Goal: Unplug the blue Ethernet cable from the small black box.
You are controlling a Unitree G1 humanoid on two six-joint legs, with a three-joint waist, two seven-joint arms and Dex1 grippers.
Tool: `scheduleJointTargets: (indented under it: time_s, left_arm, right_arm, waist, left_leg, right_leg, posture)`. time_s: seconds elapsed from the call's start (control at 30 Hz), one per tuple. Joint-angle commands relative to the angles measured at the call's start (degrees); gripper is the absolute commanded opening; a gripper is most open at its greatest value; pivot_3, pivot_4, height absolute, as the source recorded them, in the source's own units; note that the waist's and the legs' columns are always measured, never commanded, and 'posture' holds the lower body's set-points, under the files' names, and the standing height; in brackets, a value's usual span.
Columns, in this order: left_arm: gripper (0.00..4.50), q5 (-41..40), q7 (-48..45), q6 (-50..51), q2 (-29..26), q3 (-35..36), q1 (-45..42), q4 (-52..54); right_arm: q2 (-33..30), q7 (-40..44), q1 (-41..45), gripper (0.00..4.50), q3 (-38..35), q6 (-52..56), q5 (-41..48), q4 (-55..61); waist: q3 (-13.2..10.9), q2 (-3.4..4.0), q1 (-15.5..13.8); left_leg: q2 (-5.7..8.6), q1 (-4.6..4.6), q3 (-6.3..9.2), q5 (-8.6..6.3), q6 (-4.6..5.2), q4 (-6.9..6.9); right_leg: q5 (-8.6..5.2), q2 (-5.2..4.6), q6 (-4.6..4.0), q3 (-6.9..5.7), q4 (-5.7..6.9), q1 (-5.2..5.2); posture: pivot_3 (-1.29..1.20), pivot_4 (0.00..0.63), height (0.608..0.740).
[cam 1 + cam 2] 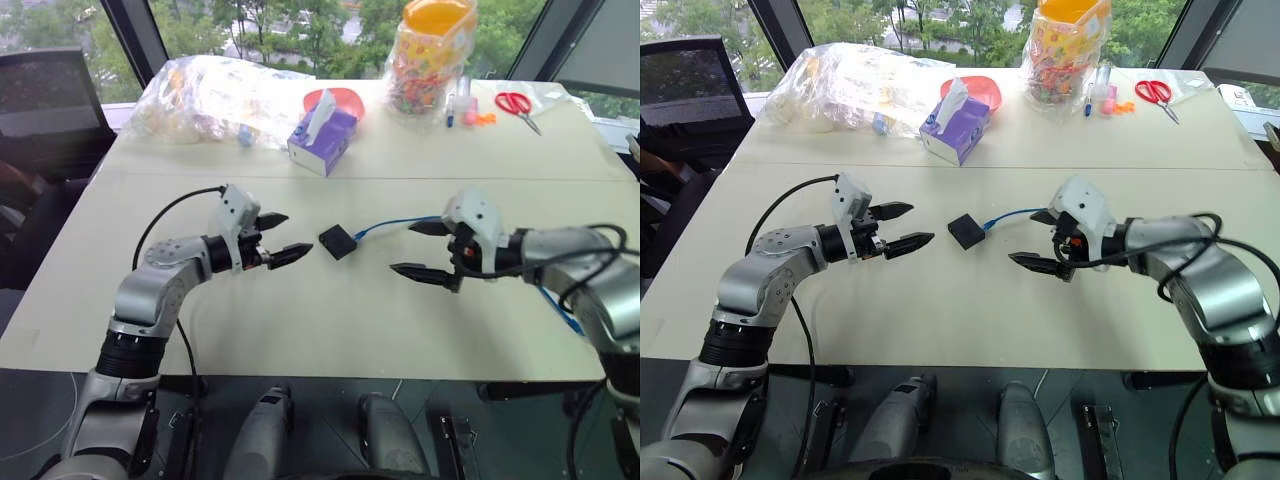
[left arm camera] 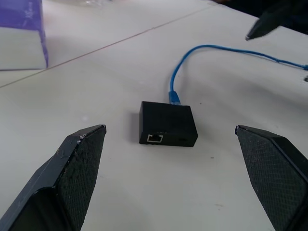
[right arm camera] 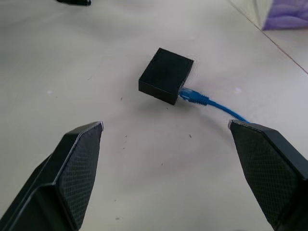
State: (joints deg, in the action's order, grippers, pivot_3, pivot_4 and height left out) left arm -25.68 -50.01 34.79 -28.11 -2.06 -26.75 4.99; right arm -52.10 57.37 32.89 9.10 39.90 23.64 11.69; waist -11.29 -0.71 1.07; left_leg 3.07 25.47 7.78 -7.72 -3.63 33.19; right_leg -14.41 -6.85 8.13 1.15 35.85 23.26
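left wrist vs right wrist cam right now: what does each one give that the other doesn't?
Left wrist view: an empty socket on the near face of the small black box, and a fingertip of the right gripper across the table. Right wrist view: the blue plug seated in the box's side. Both: the box lying on the table, the blue cable plugged in, a corner of the purple tissue box, and open jaws not touching anything.

Blue Ethernet cable (image 1: pixel 400 222) far end hidden behind right arm
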Motion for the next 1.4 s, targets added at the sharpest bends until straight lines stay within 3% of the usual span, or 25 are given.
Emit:
scheduleJointTargets:
  time_s: [0.03, 0.17, 0.37, 0.6, 0.9, 1.0, 1.07, 1.13, 1.23, 1.4]
  left_arm:
    - [4.47, -2.1, -0.9, 1.5, -0.9, 0.6, 0.2, 4.0]
    - [4.47, -3.2, -0.6, 2.5, -1.3, 0.8, 2.4, 7.5]
    - [4.47, -2.0, 3.0, 1.0, -0.1, 0.7, 4.3, 10.6]
    - [4.47, -0.3, 7.6, -1.6, 1.2, 1.5, 7.6, 13.5]
    - [4.47, -0.1, 12.1, -2.4, 2.0, 2.7, 10.7, 16.7]
    - [4.50, -0.3, 12.8, -2.4, 1.7, 3.0, 11.6, 17.5]
    - [4.50, -0.3, 13.1, -2.4, 1.6, 3.0, 11.9, 17.9]
    - [4.50, -0.4, 13.3, -2.4, 1.5, 3.0, 12.0, 18.0]
    - [4.50, -0.4, 13.4, -2.5, 1.3, 3.0, 11.9, 18.0]
    - [4.50, -0.3, 12.9, -2.8, 1.2, 3.0, 9.9, 16.3]
  right_arm:
    - [1.7, 8.2, 10.6, 4.38, 6.9, -7.3, -6.8, -9.9]
    - [8.6, 16.2, 25.6, 4.38, 17.4, -21.1, -18.8, -30.3]
    - [20.5, 22.2, 39.3, 4.38, 24.0, -36.9, -29.2, -55.1]
    - [30.2, 19.2, 46.1, 4.38, 28.6, -53.3, -40.6, -73.3]
    - [37.3, 13.0, 49.1, 4.38, 28.9, -56.9, -49.2, -85.6]
    - [38.4, 10.0, 49.3, 3.59, 30.1, -57.0, -52.7, -87.3]
    - [38.7, 9.5, 49.1, 2.44, 30.1, -56.6, -54.0, -88.0]
    - [38.7, 9.3, 49.0, 1.68, 30.2, -56.6, -55.2, -88.4]
    - [38.6, 10.1, 48.9, 0.17, 29.2, -56.7, -55.8, -88.6]
    - [36.5, 8.0, 48.8, 0.07, 25.3, -60.0, -53.7, -86.6]
  waist:
    - [0.0, 0.00, 0.2]
    - [0.0, 0.02, 1.1]
    - [0.0, 0.02, 1.5]
    - [0.0, 0.05, 1.6]
    - [0.0, 0.08, 1.6]
    - [0.0, 0.08, 1.7]
    - [0.0, 0.07, 1.8]
    - [0.0, 0.07, 1.9]
    - [0.0, 0.07, 1.8]
    - [0.0, 0.08, 1.8]
  left_leg:
    - [0.00, -0.01, 0.00, 0.00, 0.00, -0.04]
    - [-0.02, -0.04, -0.02, 0.01, 0.00, -0.09]
    - [0.01, -0.04, 0.02, 0.03, -0.03, -0.12]
    - [-0.01, -0.12, 0.08, 0.07, -0.10, -0.17]
    - [-0.01, -0.19, 0.13, 0.11, -0.17, -0.19]
    - [-0.01, -0.28, 0.14, 0.12, -0.20, -0.19]
    - [-0.01, -0.45, 0.13, 0.12, -0.23, -0.19]
    - [0.00, -0.57, 0.13, 0.11, -0.27, -0.19]
    - [0.00, -0.74, 0.13, 0.06, -0.37, -0.18]
    - [0.00, -0.85, 0.14, 0.09, -0.34, -0.18]
  right_leg:
    - [0.00, 0.00, 0.00, 0.00, 0.01, 0.02]
    - [0.01, 0.03, 0.03, 0.02, 0.10, 0.07]
    - [0.11, 0.05, 0.28, 0.02, 0.26, 0.13]
    - [0.12, 0.13, 0.28, 0.03, 0.40, 0.18]
    - [0.11, 0.17, 0.26, 0.05, 0.53, 0.19]
    - [0.10, 0.20, 0.23, 0.09, 0.69, 0.18]
    - [0.01, 0.20, 0.07, 0.14, 0.83, 0.09]
    - [0.00, 0.20, 0.04, 0.17, 0.97, 0.03]
    - [-0.07, 0.20, -0.07, 0.21, 1.25, -0.01]
    - [-0.12, 0.21, -0.11, 0.23, 1.30, -0.06]
  posture:
    - [0.00, 0.150, 0.728]
    - [0.00, 0.150, 0.728]
    - [0.00, 0.150, 0.728]
    - [0.00, 0.150, 0.728]
    - [0.00, 0.150, 0.728]
    - [0.00, 0.150, 0.728]
    - [0.00, 0.150, 0.728]
    - [0.00, 0.150, 0.728]
    - [0.00, 0.150, 0.728]
    - [0.00, 0.150, 0.728]
